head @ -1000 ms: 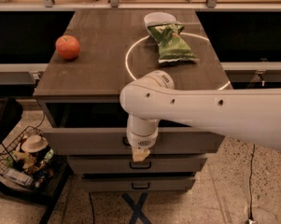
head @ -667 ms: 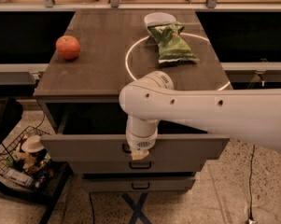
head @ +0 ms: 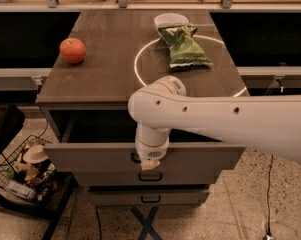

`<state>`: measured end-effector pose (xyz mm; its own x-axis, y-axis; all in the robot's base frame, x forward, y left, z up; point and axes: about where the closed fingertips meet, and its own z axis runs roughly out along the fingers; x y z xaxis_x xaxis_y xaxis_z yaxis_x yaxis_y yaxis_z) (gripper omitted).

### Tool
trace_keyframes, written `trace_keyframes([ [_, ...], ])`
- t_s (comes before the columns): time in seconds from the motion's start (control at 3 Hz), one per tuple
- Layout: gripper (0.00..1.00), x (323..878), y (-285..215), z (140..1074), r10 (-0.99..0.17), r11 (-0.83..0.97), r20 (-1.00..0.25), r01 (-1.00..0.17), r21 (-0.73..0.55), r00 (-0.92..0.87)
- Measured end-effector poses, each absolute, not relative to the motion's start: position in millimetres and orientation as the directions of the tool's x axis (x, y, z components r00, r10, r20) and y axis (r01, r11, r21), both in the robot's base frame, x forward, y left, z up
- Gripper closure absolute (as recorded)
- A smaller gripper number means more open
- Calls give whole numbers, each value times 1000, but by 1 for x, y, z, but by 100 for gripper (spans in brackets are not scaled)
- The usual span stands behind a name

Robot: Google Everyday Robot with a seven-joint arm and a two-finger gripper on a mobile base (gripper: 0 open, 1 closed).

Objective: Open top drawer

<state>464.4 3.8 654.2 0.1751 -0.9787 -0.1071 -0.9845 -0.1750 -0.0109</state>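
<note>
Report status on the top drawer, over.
Claw at middle of top drawer front. Drawer partly out, dark gap showing. Wire basket on floor left, beside its corner.

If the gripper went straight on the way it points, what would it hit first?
The gripper points down at the top drawer front. Straight down lies the middle drawer's handle; since the top drawer is pulled out, it may pass in front of that and reach the floor. Depth is unclear.
</note>
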Motion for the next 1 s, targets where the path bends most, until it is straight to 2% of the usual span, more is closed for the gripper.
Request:
trace_keyframes([
  [0.33, 100, 444, 3, 661, -980, -169, -106, -985, -23, 171],
  [1.0, 100, 440, 3, 661, -980, -170, -104, -985, -26, 172],
])
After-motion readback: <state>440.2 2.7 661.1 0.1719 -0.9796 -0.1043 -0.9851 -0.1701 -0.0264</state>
